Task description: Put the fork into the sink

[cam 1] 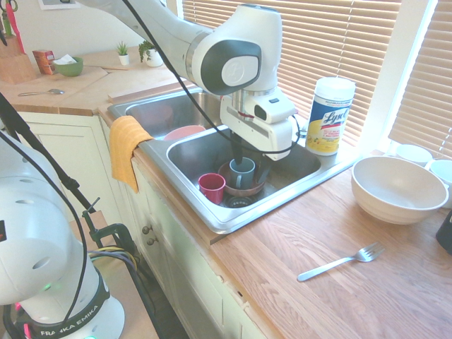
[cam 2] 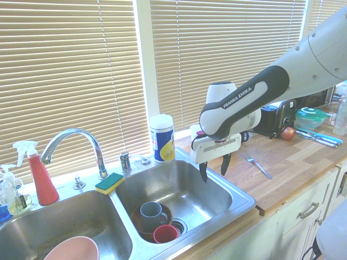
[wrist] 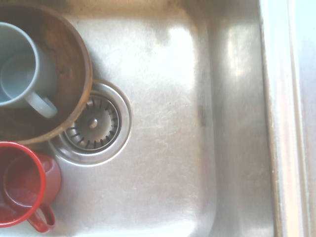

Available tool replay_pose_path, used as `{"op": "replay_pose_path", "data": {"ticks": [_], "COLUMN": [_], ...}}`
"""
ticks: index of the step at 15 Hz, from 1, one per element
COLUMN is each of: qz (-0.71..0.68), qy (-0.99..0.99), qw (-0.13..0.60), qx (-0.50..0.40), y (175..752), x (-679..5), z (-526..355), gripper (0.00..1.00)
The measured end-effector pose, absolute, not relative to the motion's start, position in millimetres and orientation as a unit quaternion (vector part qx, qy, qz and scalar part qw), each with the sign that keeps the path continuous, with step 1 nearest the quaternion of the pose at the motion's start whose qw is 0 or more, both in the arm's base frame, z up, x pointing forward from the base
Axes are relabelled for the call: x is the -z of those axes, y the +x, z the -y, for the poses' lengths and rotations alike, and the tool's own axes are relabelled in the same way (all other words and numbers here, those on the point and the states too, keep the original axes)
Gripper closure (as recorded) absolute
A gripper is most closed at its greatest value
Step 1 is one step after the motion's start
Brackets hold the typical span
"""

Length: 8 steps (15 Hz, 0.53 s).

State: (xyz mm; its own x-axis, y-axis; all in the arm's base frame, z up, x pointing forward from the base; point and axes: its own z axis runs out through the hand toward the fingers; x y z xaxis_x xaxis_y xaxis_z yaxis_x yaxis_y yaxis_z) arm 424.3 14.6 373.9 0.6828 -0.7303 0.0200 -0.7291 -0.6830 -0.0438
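While the fork (cam 1: 340, 262) is lying flat on the wooden worktop (cam 1: 311, 233), well apart from the sink (cam 1: 185, 189) and out beyond its raised rim, the claw (cam 2: 214, 168) is hanging straight down over the sink's nearer basin with its two dark fingers spread and nothing between them. Judging by that, the pickup is not yet begun: the arm is sitting over the place where the fork is meant to end up, not over the fork itself.

Nothing is touching the fork; its four tines are pointing away from the sink toward a wide cream bowl (cam 1: 399, 187), and its long flat handle is angling back toward the sink, which should make it easy to pinch across the narrow shaft. Being thin, slick metal lying flush on the wood, it may be slipping or tipping when the fingers close.

Inside the sink, right beside the round slotted drain (wrist: 93, 123), a brown wooden bowl (wrist: 74, 74) is holding a grey mug (wrist: 19, 69), and a glossy red cup (wrist: 22, 185) is standing just beside it. The steel floor on the far side of the drain from them is showing bare, dull and scuffed, so that looks like the sensible landing spot. A cylindrical tub of wipes (cam 1: 329, 116) is standing on the sink's back corner, and a yellow cloth (cam 1: 127, 148) is draping over its front edge.
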Motion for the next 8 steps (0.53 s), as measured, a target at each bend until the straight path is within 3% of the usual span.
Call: {"op": "replay_pose_path", "data": {"ticks": [5,8], "qz": [-0.401,-0.450], "qy": [-0.915,-0.892], "qw": [0.005,0.007], "qx": [0.044,0.043], "y": [427.6,419.9], "x": [-386.5,-400.4], "z": [3.0,72.1], "gripper": [0.00,0.00]}}
